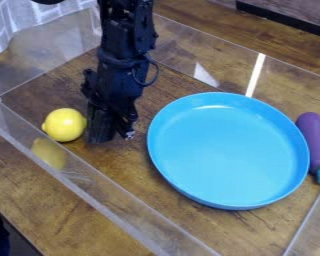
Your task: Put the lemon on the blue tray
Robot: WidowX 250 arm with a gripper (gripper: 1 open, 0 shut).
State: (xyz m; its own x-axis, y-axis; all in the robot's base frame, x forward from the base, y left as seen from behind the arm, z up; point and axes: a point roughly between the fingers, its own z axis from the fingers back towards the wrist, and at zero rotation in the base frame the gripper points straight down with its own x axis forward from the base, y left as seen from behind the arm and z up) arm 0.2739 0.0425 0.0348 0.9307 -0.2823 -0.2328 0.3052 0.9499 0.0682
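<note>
The lemon (pixel 64 124), small and bright yellow, rests on the wooden table at the left. Just right of it stands my black gripper (pixel 107 134), pointing down with its jaws shut and nothing visible between them. The lemon lies outside the fingers, close against their left side; whether they touch I cannot tell. The blue tray (pixel 230 150), a large round dish with a shallow rim, lies to the right of the gripper and holds nothing.
A purple eggplant (pixel 314 143) lies at the tray's right edge. Clear plastic walls (pixel 83 182) run along the front left and back of the work area. The arm rises from the gripper toward the top of the view.
</note>
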